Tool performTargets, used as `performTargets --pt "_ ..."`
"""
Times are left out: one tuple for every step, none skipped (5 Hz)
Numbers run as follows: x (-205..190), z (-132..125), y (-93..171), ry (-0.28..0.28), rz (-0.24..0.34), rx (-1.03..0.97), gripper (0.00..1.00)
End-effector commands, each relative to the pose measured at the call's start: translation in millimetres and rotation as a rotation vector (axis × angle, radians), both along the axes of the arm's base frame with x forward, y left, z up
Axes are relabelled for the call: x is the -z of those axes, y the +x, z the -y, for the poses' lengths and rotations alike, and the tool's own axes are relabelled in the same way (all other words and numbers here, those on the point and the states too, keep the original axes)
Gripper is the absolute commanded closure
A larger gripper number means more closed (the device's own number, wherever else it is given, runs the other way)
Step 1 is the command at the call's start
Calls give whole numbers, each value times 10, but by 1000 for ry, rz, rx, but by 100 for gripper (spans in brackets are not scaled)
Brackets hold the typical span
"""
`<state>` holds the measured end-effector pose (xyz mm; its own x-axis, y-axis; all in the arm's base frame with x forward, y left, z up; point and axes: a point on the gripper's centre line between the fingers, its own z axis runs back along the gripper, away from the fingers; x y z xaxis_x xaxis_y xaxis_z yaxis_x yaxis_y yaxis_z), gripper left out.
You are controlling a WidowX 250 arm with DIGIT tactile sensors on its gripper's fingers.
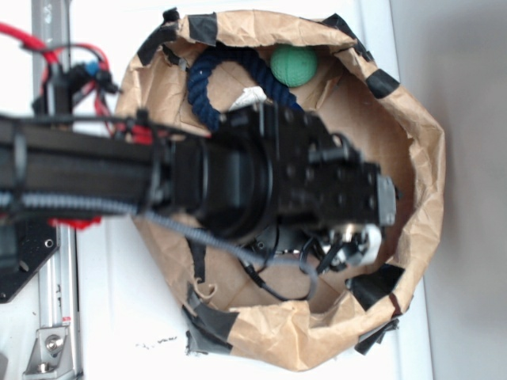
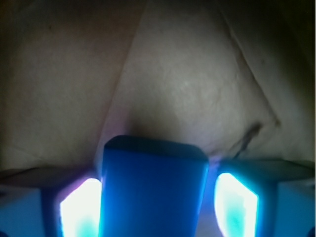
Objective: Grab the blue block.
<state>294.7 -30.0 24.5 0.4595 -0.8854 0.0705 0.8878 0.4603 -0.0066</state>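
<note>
The hand [image 2: 154, 207] has the blue block [image 2: 153, 187] between its fingers.

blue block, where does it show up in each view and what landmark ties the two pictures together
Exterior: the blue block is not visible; the arm over the brown paper bag hides whatever lies under it.
Wrist: the blue block fills the bottom centre, between the two fingers of the end effector; contact cannot be told.
Shared landmark: the crinkled brown paper of the bag, behind the block in the wrist view.
</note>
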Motion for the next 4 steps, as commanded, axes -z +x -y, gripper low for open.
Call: performTargets --pt "-806 -63 -119 -71 217 -233 100" --pt "-1296 -129 -170 10 329 -462 100" --pt "-1688 -94 -128 -21 281 -622 100" --pt "-1689 -46 -161 -36 267 -704 100"
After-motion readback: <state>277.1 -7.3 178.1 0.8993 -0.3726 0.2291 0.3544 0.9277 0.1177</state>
